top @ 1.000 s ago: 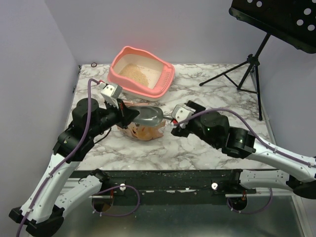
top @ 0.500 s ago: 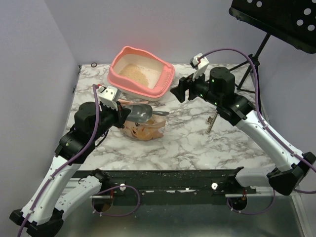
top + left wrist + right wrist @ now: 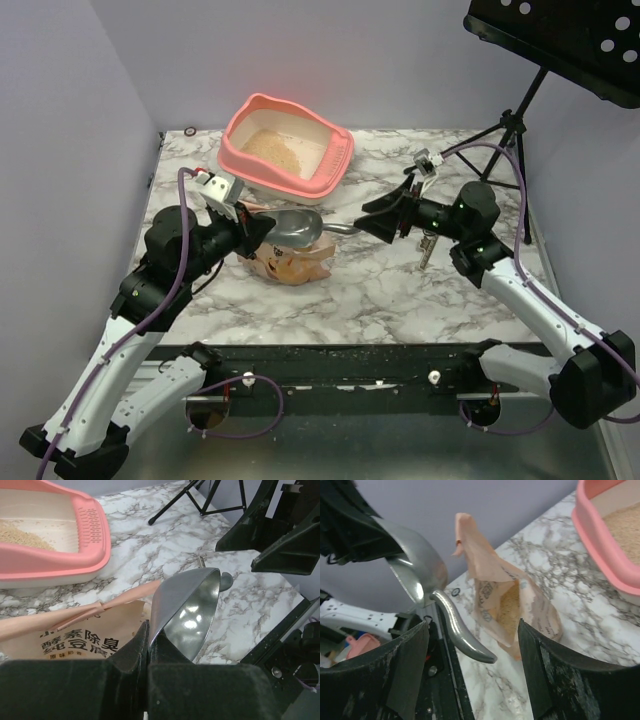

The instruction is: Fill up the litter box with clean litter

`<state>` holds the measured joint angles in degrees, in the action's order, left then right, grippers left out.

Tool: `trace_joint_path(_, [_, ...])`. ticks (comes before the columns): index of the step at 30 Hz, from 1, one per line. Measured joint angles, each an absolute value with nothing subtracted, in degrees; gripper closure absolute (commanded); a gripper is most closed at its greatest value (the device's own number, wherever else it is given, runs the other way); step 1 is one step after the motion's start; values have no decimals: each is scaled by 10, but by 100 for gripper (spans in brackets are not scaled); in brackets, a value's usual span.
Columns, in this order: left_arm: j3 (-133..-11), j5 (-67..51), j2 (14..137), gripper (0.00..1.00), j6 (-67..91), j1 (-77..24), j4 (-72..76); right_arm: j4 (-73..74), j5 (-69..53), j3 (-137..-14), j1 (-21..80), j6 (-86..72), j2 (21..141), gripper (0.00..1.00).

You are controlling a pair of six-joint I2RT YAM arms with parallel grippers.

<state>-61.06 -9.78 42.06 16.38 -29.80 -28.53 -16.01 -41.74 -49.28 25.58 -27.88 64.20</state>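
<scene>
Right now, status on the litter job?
Left gripper shut on metal scoop. Right gripper open at its handle. Litter box holds some clean litter. Open litter bag under scoop.

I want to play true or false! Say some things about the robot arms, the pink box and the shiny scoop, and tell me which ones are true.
1. The litter box already has some litter in it. True.
2. The scoop is full of litter. False: its shiny bowl is empty.
3. The left gripper is shut on the scoop. True.
4. The right gripper is holding the bag. False: its jaws are open and hold nothing.
5. The bag is inside the litter box. False: it lies on the table, in front of the box.
</scene>
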Motion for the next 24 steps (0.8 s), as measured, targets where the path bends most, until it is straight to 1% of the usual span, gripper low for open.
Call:
trace_joint_path(8, [-610, -131, 421, 100, 180, -297, -260, -367, -506, -413, 251, -393, 631, 20])
trace_joint_path(14, [-607, -150, 421, 100, 188, -297, -240, -529, -540, -380, 249, -482, 664, 20])
trace_joint_path(21, [-599, -169, 432, 100, 206, -297, -204, -629, -565, -377, 249, -545, 695, 21])
trace_joint_path(24, [-599, -175, 437, 100, 213, -297, -190, -667, -570, -374, 249, -568, 703, 25])
